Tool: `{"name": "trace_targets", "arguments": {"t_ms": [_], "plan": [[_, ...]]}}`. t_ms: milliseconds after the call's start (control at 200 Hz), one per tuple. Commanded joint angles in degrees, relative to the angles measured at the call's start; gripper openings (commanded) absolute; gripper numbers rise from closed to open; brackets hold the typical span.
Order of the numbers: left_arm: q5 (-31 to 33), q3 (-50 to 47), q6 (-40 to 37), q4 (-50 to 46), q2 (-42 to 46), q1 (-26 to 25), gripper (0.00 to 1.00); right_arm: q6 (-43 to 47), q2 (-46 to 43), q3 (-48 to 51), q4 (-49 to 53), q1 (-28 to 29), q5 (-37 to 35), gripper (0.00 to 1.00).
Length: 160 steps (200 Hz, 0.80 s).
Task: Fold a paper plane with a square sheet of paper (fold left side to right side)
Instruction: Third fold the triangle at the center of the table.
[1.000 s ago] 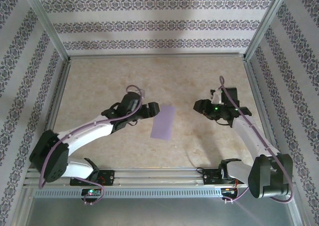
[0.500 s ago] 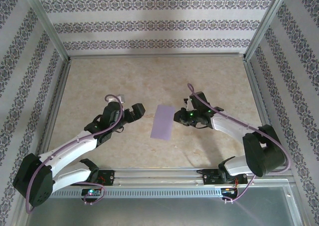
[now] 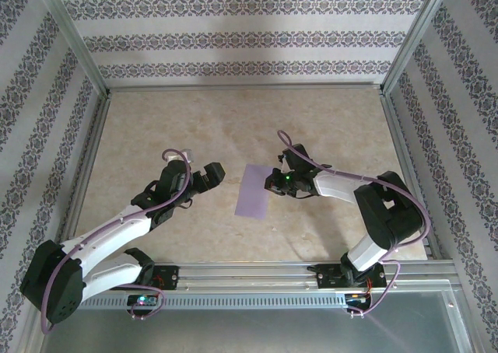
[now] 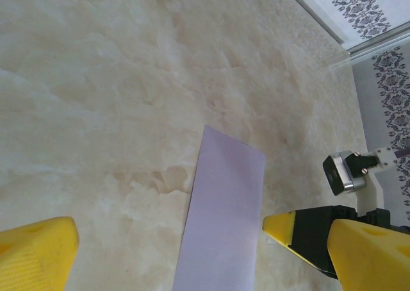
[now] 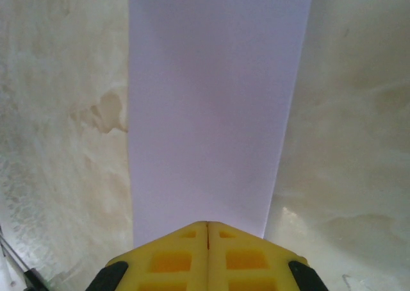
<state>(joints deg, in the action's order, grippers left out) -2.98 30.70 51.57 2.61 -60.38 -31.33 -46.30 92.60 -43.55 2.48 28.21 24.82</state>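
The square sheet of paper lies flat on the table as a narrow lavender rectangle, half its width. My right gripper is shut, its yellow fingertips together and resting over the sheet's right edge near the far end. Nothing shows between its fingers. My left gripper stands open a short way left of the sheet, apart from it. Its wrist view shows the sheet lying between its wide-spread fingers, and the right gripper's yellow tip at the sheet's edge. The paper plane is out of view.
The beige marbled tabletop is bounded by metal frame rails and patterned walls. The arms' bases sit on the rail at the near edge. A brownish stain marks the table just left of the sheet.
The right arm swung left to the sheet's right edge and its gripper shut. The left gripper drew back from the sheet's left edge and opened wider. The sheet stayed put.
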Motion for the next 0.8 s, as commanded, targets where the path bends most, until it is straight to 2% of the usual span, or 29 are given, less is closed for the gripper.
{"name": "trace_targets", "arguments": {"t_ms": [0,265,535,795], "plan": [[-0.6,0.6,0.0,-1.1,0.7,1.1,1.00,1.4,1.2,-1.3,-0.8,-1.2,-1.7,0.00],[-1.8,1.2,-0.2,-1.4,-0.5,1.3,1.00,3.6,4.8,-2.2,-0.6,-2.5,1.3,0.00],[-7.1,5.0,-3.0,-4.5,-4.9,1.4,1.00,6.3,7.4,-2.7,1.1,-2.6,1.3,0.00],[-18.2,8.7,-1.2,-4.4,-15.3,1.3,0.80,10.9,9.3,-5.6,6.5,-2.6,-0.6,0.00]]}}
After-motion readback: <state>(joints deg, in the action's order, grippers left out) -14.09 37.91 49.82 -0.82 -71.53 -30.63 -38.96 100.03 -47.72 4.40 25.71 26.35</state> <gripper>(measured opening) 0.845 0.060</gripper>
